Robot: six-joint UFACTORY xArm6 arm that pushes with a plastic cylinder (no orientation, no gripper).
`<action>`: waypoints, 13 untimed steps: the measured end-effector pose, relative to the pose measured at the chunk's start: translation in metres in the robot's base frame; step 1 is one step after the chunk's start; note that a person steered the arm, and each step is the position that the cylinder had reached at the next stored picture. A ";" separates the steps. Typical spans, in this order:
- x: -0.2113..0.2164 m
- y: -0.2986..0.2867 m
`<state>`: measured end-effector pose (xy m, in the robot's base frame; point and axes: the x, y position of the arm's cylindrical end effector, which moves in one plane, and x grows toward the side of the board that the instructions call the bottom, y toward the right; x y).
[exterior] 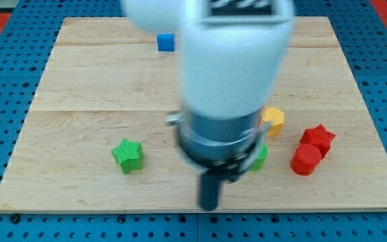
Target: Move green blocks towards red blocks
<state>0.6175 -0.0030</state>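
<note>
- Camera view, far left: a green star block (127, 155) sits alone on the wooden board (79, 81), well apart from everything else, at about nine o'clock from the rod.
- Toward twelve o'clock, near the board's top edge, a blue cube (166, 42) stands clear of the action.
- At centre the arm's body blurs much of the scene; its tip (209, 206) ends near the board's bottom edge, touching no block. It is a bare rod, with nothing to open or close.
- Just right, a second green block (260, 157) peeks out from behind the arm, shape unclear.
- A yellow block (273, 119) lies at one o'clock from it.
- Far right, a red star block (317, 138) and a red cylinder (306, 160) touch.
- Judgement: the tip seems between pushes; next it likely needs to get to nine o'clock of a green block and push toward three o'clock.
</note>
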 end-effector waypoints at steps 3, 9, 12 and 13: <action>-0.055 -0.162; -0.125 0.010; -0.095 -0.066; -0.066 -0.035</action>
<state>0.5520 -0.0379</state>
